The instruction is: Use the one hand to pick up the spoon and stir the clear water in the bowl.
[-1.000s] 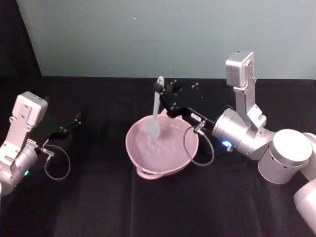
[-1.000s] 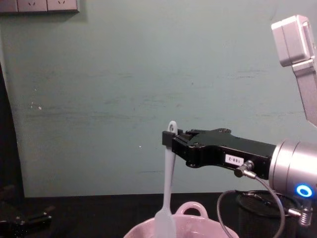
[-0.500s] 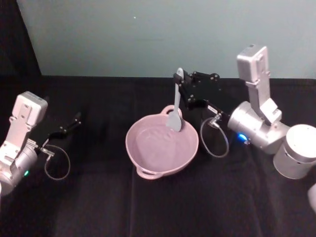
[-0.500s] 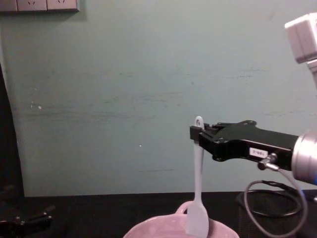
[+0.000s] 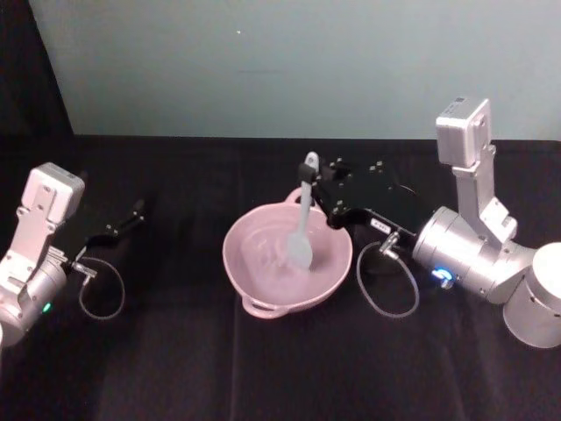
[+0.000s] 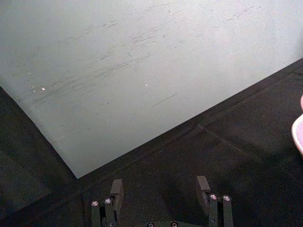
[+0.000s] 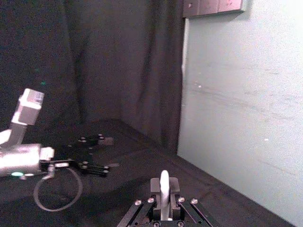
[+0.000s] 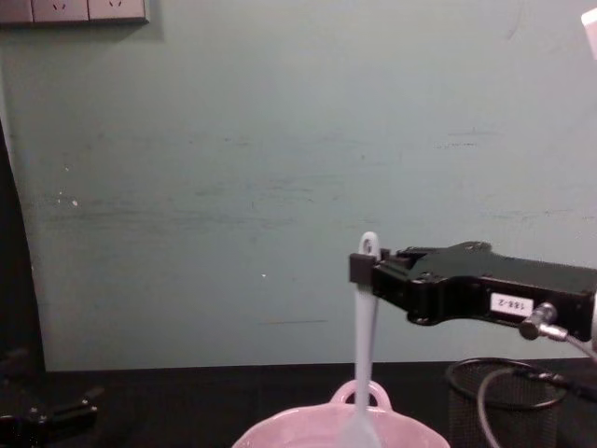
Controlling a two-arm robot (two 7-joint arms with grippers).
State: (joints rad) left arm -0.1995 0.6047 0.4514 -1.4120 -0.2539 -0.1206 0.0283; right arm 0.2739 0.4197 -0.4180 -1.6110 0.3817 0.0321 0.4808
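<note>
The pale pink bowl [image 5: 235,263] sits mid-table, its loop handle showing in the chest view on the far rim [image 8: 359,393]. The white spoon [image 5: 302,219] stands almost upright with its broad blade down in the water near the bowl's middle. My right gripper [image 5: 309,170] is shut on the top of the handle, just under the hole, reaching in from the right. In the chest view the spoon [image 8: 363,322] hangs from that gripper [image 8: 365,269]. The right wrist view shows the handle end [image 7: 164,182] pinched between the fingers. My left gripper [image 5: 131,215] rests open at the far left, its fingers [image 6: 116,188] apart.
A black wire-mesh cup [image 8: 504,399] stands right of the bowl, behind my right arm. A black cloth [image 5: 263,368] covers the table, and a pale green wall [image 8: 280,140] rises close behind. A cable loop [image 5: 386,281] hangs from the right wrist beside the bowl.
My right gripper has carried the spoon across the bowl at about the same height. The left arm has not moved.
</note>
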